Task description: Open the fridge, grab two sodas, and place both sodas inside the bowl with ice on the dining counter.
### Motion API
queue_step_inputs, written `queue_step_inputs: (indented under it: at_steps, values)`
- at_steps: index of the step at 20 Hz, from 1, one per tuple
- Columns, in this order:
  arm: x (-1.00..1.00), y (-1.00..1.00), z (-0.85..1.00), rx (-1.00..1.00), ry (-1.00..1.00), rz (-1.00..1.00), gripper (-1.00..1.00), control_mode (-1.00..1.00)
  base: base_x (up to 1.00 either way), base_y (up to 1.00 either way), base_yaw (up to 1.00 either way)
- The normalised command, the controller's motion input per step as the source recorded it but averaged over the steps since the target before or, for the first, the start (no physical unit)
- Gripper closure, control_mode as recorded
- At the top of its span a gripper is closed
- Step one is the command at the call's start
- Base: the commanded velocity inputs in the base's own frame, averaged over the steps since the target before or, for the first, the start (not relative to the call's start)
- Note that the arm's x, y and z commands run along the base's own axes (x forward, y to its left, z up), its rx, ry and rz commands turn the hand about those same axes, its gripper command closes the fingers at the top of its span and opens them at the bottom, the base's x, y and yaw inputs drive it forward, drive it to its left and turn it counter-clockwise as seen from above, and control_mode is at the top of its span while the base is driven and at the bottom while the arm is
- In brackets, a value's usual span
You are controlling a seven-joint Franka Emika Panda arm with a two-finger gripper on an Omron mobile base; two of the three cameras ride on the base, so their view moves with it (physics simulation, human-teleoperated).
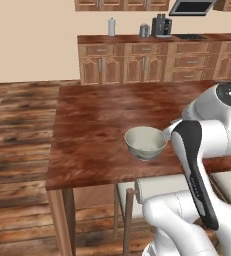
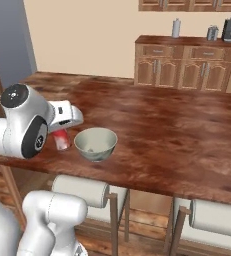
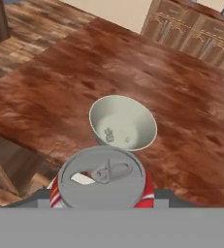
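— Can [image 3: 102, 186] first, since it sits closest to the hand camera: red body, silver top with the pull tab facing the lens. Why is it that close?

— Because the gripper [image 2: 63, 134] is closed around it. In the right base view the red can hangs under the white hand, just beside the bowl [image 2: 96, 143] and near the table's front edge. The grey finger pads show on either side of the can in the hand view, and the jaws are clearly clamped on its sides at can width.

— And it's kept upright?

— Yes, top up, which I judge suits lowering it straight into the bowl.

— Where is the bowl?

— Just beyond the can on the dining counter [image 3: 181, 97], close to the front edge. It is pale grey-green with a few whitish lumps at the bottom, likely the ice. No can or bottle lies in it.

— So the can is not over it?

— Beside the rim, not above the opening. My guess is a short carry forward comes next.

— Anything farther back?

— Bare reddish tabletop, then the lower cabinets [image 1: 147, 62] with a coffee machine [image 1: 161, 25] on top.
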Motion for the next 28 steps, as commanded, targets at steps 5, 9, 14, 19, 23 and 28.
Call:
queue_step_inputs:
  at_steps: [5, 9, 14, 19, 23, 28]
  values:
    - [0.69, -0.04, -0.3, -0.01, 0.12, 0.1, 1.0, -1.0, 0.0, 0.0, 0.0]
    - [0.51, -0.1, -0.07, -0.11, 0.19, 0.06, 1.0, -1.0, 0.0, 0.0, 0.0]
    - [0.55, -0.09, -0.22, -0.13, 0.19, 0.04, 1.0, -1.0, 0.0, 0.0, 0.0]
    - [0.59, -0.13, -0.3, -0.01, 0.05, 0.07, 1.0, -1.0, 0.0, 0.0, 0.0]
    - [0.46, -0.06, -0.43, 0.0, 0.0, 0.07, 1.0, -1.0, 0.0, 0.0, 0.0]
    - [0.29, 0.0, -0.47, -0.02, 0.01, 0.06, 1.0, -1.0, 0.0, 0.0, 0.0]
